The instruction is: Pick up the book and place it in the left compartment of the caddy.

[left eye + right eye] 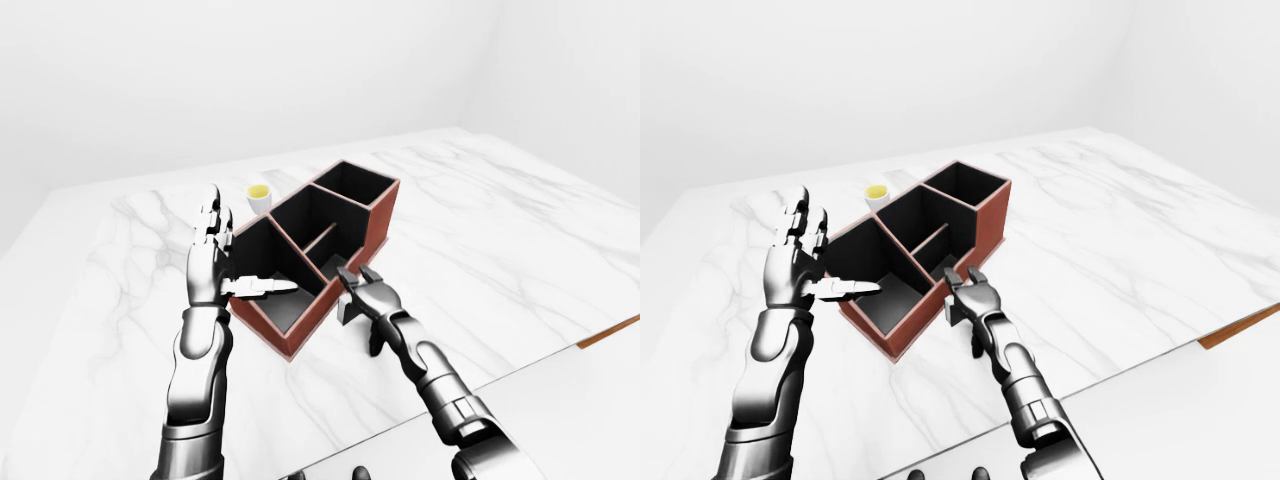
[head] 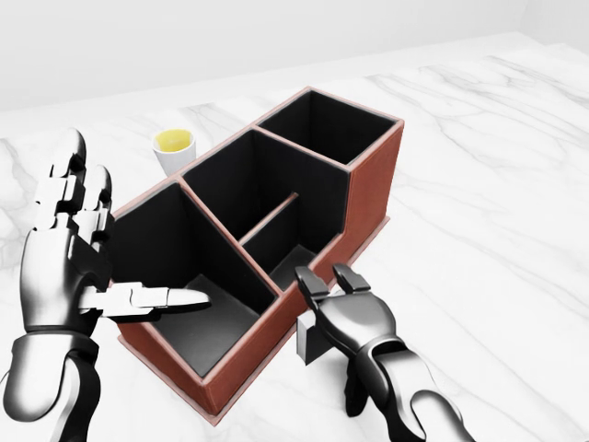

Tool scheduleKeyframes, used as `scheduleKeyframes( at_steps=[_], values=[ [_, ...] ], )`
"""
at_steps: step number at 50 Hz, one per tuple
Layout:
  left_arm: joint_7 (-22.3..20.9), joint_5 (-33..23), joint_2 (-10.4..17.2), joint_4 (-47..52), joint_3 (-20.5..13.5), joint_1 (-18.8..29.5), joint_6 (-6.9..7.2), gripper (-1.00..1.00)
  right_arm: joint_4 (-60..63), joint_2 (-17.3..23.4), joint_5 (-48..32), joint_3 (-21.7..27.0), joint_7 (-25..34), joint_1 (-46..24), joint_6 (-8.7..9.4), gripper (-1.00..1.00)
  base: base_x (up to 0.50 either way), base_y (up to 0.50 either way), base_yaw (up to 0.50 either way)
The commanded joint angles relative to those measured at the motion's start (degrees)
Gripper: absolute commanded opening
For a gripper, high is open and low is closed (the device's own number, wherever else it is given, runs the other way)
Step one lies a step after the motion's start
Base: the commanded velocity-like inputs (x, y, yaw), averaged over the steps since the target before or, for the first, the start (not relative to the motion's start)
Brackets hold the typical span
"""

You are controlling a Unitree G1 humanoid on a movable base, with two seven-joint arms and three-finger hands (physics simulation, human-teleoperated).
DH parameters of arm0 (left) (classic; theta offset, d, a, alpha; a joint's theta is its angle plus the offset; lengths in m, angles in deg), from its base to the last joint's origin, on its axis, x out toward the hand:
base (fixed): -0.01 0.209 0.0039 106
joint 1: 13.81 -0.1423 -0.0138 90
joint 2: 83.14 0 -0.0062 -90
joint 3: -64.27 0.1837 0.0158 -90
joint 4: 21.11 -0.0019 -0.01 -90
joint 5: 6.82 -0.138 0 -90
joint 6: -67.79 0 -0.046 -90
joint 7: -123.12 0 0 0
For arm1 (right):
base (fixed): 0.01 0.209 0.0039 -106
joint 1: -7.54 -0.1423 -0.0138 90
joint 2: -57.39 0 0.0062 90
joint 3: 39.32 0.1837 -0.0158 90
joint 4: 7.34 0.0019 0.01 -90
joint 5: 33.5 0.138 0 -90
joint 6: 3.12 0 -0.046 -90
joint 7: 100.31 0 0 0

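Beside the caddy's (image 2: pixel 368 184) lower outer wall in the head view, the right hand (image 2: pixel 354 318) rested over the grey book (image 2: pixel 309 339), its fingers (image 2: pixel 310 283) spread and not visibly closed round it. Standing on edge on the marble desk (image 2: pixel 497 212), the book was close to the wall, its long axis unclear under the hand. At the left, the left hand (image 2: pixel 69 253) was held open and upright, thumb over the left compartment (image 2: pixel 198 322), a yellow-filled cup (image 2: pixel 172 147) above.
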Motion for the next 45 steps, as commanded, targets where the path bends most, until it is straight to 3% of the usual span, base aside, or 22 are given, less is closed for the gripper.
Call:
scheduleKeyframes(
  at_steps=[1,18,19,20,21,22,23,38,45],
  values=[
    [0.04,-0.08,-0.03,0.00,0.05,0.00,0.00,1.00,-1.73,-0.06,-0.67,-0.29,-0.43,0.00,0.00,1.00,0.00,0.00,0.00],
    [0.14,-0.05,-0.09,-0.15,0.06,-0.04,0.00,1.00,-6.12,-0.64,-1.04,-0.60,-0.59,-1.65,0.00,1.00,0.00,0.00,0.00],
    [0.16,-0.04,-0.09,-0.09,0.07,-0.01,0.00,1.00,-6.97,-0.85,-1.06,-0.65,-0.71,-2.38,0.00,0.75,0.00,0.00,0.00],
    [0.18,-0.06,-0.09,-0.04,0.09,-0.01,0.00,1.00,-7.52,-0.96,-1.00,-0.66,-0.81,-2.80,0.00,0.20,0.00,0.00,0.00],
    [0.17,-0.04,-0.09,0.01,0.09,-0.03,0.00,1.00,-7.96,-1.06,-0.87,-0.65,-0.74,-3.12,0.00,-0.55,0.00,0.00,0.00],
    [0.17,-0.05,-0.09,0.02,0.10,-0.04,0.00,1.00,-8.29,-1.06,-0.85,-0.69,-0.67,-3.30,0.00,-0.84,0.00,0.00,0.00],
    [0.17,-0.05,-0.08,0.00,0.10,-0.03,0.00,1.00,-8.41,-1.06,-0.82,-0.71,-0.60,-3.36,0.00,-1.00,0.00,0.00,0.00],
    [0.18,0.02,-0.04,0.07,-0.01,-0.02,0.00,1.00,-10.69,-1.35,-0.57,-0.74,-1.31,-5.24,0.00,-1.00,0.00,0.00,0.00],
    [0.15,0.13,0.09,0.31,-0.19,0.08,0.00,1.00,-6.79,-0.90,-0.31,-0.71,-0.26,-2.28,0.00,-1.00,0.00,0.00,0.00]
  ],
)
